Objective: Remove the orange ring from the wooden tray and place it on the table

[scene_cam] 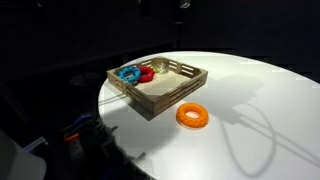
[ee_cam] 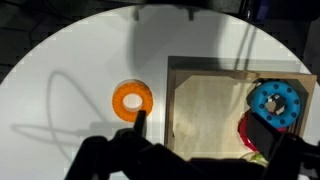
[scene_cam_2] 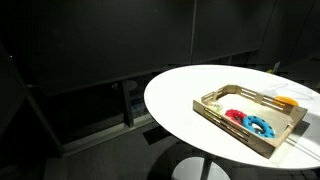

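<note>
The orange ring (scene_cam: 192,116) lies flat on the white table (scene_cam: 262,88), just outside the wooden tray (scene_cam: 150,98). In the wrist view the orange ring (ee_cam: 132,100) sits left of the tray's rim (ee_cam: 171,100). In an exterior view only a sliver of the ring (scene_cam_2: 287,102) shows behind the tray (scene_cam_2: 240,130). My gripper (ee_cam: 203,125) shows in the wrist view as dark fingers, spread open and empty above the tray. Its left fingertip is just below the ring.
A blue ring (ee_cam: 277,102) and a red ring (ee_cam: 248,130) lie in one corner of the tray, also seen in both exterior views (scene_cam: 128,73) (scene_cam_2: 262,124). The round table's edge (scene_cam_2: 160,100) drops into dark surroundings.
</note>
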